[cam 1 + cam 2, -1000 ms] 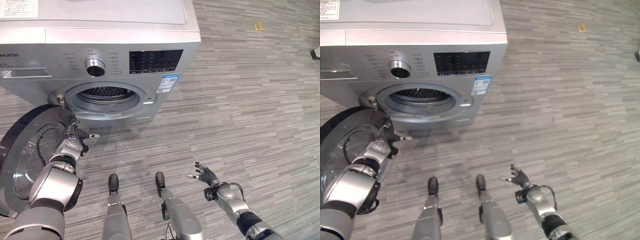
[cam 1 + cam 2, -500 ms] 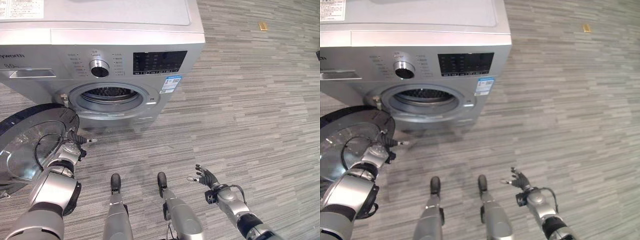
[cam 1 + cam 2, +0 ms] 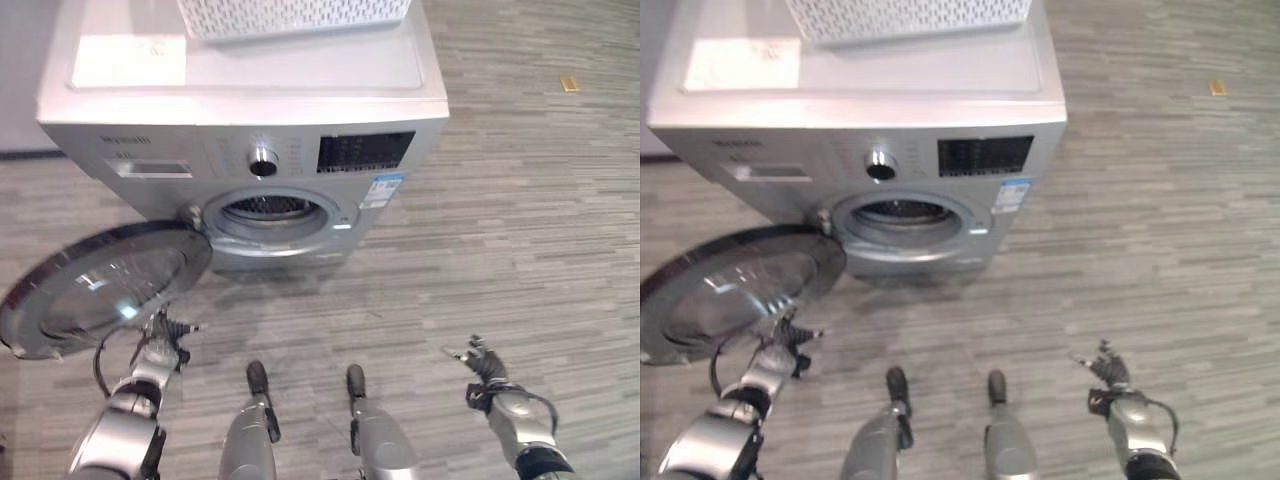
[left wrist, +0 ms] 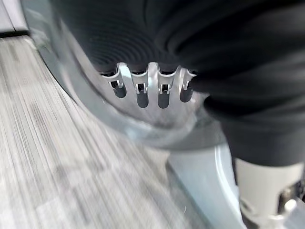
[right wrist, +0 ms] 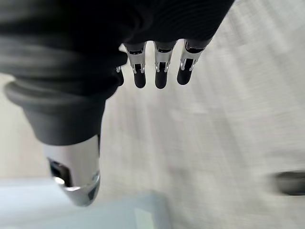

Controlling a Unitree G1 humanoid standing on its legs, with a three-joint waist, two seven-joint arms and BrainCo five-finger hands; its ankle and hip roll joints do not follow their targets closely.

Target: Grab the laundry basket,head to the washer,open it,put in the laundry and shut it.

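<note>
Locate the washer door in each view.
Left eye view: washer door swung open, lower left of the drum opening.
Right eye view: same place, left of centre.
Left wrist view: its curved silver rim, just beyond the left robot hand.
Shared landmark: control knob, above the opening in both eye views.
</note>
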